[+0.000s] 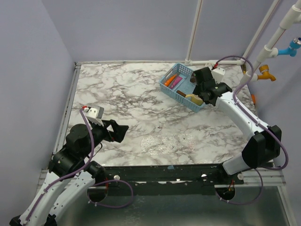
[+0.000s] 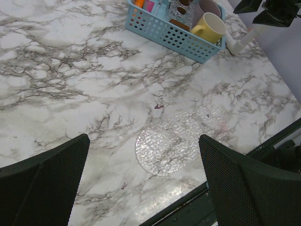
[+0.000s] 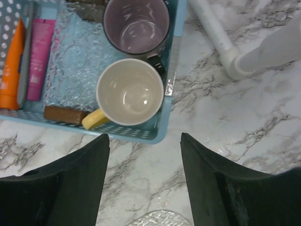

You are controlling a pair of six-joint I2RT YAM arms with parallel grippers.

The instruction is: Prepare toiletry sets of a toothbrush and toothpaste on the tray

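Toothpaste tubes, one orange and one pink, lie side by side, a thin grey stick between them, along one end of the blue perforated basket, which serves here as the tray and stands at the far right of the marble table. The basket floor is lined with clear bubbled sheet. At the other end of the basket from the tubes stand two cups, both upright with their mouths up: a yellow mug with its handle pointing toward a small brown bar that lies along the basket wall, and a purple cup just behind the mug, their rims close together. A white pipe lies on the table just beside the basket's outer end. The right gripper hovers over the cup end of the basket, its two dark fingers well apart with nothing between them; from its wrist camera the fingertips frame the basket's corner and the bare marble beside it, with the yellow mug just beyond them. The left gripper hangs over the near left part of the table, well apart from the basket, its fingers spread wide and holding nothing. Between those fingers, on the marble near the front edge, lie flat clear bubbled discs, overlapping one another. From the top camera the tubes show as an orange and a pink streak inside the basket's left half.
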